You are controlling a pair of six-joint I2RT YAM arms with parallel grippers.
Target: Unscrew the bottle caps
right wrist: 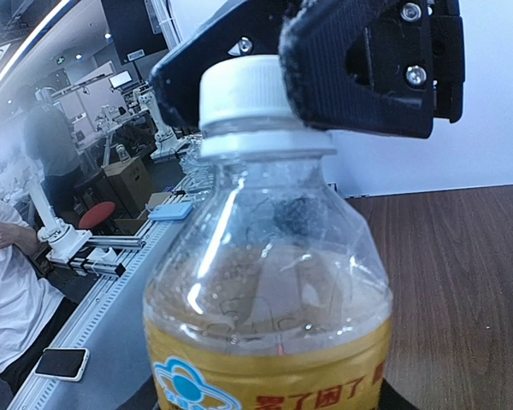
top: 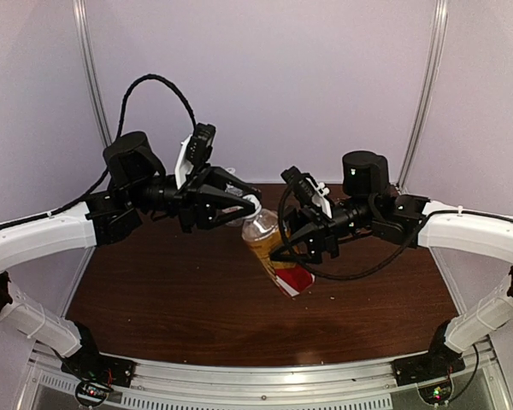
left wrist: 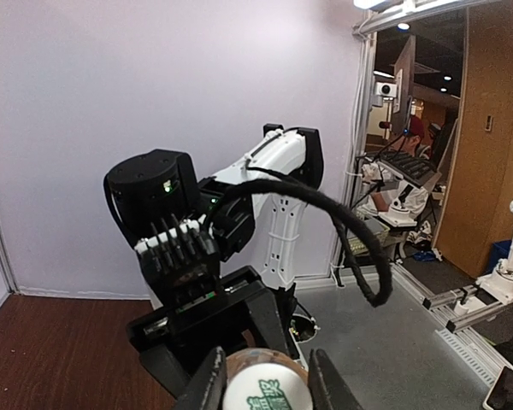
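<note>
The amber bottle with the red-white label hangs tilted above the table's middle. My right gripper is around its body. In the right wrist view the bottle fills the frame and my own fingers are hidden under it. Its white cap points toward the left arm. My left gripper is closed around the cap. In the left wrist view the cap sits between both fingers. From the right wrist the cap shows flanked by the left arm's black fingers. The clear bottle and its cap are not discernible.
The brown wooden table has white backdrop walls at the back and sides and a metal rail at the near edge. Both arms meet over the table's centre. Beyond the table edge the wrist views show a lab floor and other equipment.
</note>
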